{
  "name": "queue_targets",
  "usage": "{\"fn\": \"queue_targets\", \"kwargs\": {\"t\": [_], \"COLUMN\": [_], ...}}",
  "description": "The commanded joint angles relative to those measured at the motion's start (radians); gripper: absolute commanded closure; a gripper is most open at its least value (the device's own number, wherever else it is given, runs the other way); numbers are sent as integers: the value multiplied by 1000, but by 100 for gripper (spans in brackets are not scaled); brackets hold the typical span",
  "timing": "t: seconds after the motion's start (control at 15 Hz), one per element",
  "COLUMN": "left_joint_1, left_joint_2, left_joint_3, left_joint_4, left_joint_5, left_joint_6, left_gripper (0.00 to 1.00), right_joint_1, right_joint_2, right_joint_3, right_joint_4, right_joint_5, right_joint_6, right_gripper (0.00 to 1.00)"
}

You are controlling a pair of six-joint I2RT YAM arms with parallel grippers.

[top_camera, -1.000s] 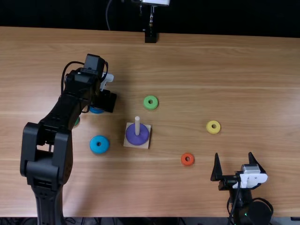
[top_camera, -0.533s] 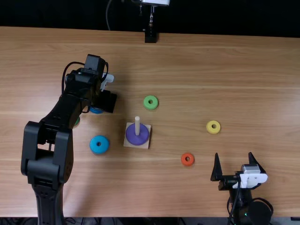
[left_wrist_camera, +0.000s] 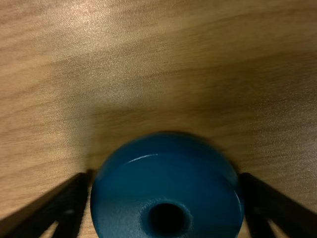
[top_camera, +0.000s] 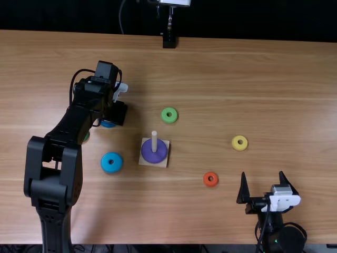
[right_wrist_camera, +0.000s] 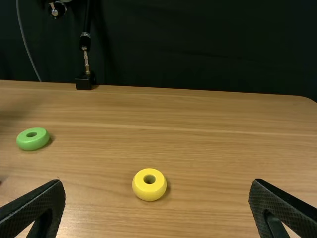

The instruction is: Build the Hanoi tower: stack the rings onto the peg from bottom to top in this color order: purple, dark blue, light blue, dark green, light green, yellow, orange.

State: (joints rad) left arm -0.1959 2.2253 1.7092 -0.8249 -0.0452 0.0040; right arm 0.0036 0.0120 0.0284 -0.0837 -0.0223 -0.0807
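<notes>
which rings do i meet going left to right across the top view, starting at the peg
Purple ring on the peg → light green ring → orange ring → yellow ring

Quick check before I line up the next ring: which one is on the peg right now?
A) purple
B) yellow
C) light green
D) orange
A: the purple ring sits around the foot of the peg, while the orange ring, yellow ring and light green ring lie loose on the table.
</notes>
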Motion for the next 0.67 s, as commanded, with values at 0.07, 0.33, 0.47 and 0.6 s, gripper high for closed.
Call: {"fn": "queue_targets", "kwargs": {"t": [0.07, 0.33, 0.47, 0.6], "left_joint_1": [7, 3, -5, -25], "left_joint_2": [19, -18, -69, -108], "left_joint_3": [26, 49, 99, 171], "left_joint_4": [-3, -70, -171, -281], "left_joint_5": [-32, -45, -45, -45], "left_joint_6": [16, 11, 11, 2], "left_gripper": [100, 100, 100, 100], "right_joint_1": [-13, -13, -13, -13], "right_joint_2": [-12, -12, -12, -12], "right_joint_3": [-13, -13, -13, -13], "right_joint_4": [-4, -4, -4, -4], "right_joint_5": [0, 0, 0, 0], "right_joint_6": [-2, -2, -2, -2], "right_gripper": [0, 0, 0, 0]}}
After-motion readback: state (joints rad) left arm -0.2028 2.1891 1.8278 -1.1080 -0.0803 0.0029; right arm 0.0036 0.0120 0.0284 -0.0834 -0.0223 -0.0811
